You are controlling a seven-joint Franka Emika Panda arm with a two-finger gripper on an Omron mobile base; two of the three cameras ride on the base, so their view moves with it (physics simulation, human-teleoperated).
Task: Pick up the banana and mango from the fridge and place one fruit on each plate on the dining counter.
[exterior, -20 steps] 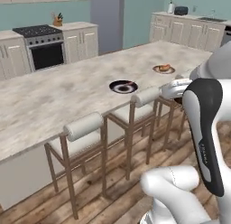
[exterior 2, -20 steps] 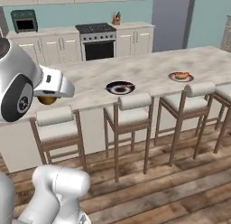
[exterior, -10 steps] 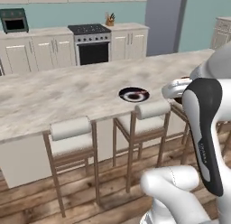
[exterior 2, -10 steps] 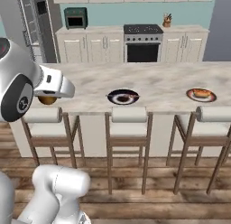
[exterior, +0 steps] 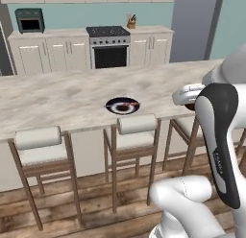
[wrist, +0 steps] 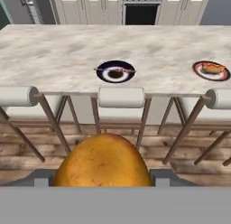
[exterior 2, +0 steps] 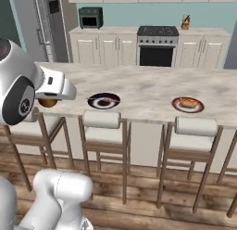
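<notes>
A white robot arm holds a mango (wrist: 103, 161) in its gripper (exterior 2: 48, 102) in front of the counter (exterior 2: 152, 92) in a rendered kitchen. The orange-brown fruit sits clamped between the two fingers, seen large at the bottom of the hand view and as a small orange ball under the hand in the right base view, level with the counter's near edge and above a stool (exterior 2: 28, 127).

On the marbled counter lie two plates, well apart: a dark navy plate (wrist: 115, 72) with a light ring and something dark at its centre, and a red-rimmed plate (wrist: 211, 70) carrying yellow-orange food. The navy plate lies just behind the middle stool (wrist: 121, 97) in the hand view.

Behind the counter stand cream cabinets (exterior 2: 106, 48), a black-doored stove (exterior 2: 157, 46), a dark green microwave (exterior 2: 90, 17) and a knife block (exterior 2: 186, 23). The grey fridge (exterior 2: 44, 27) stands at far left in the right base view. No writing can be read anywhere; faint lettering on the arm's dark link (exterior: 218, 150) is too blurred to make out.
</notes>
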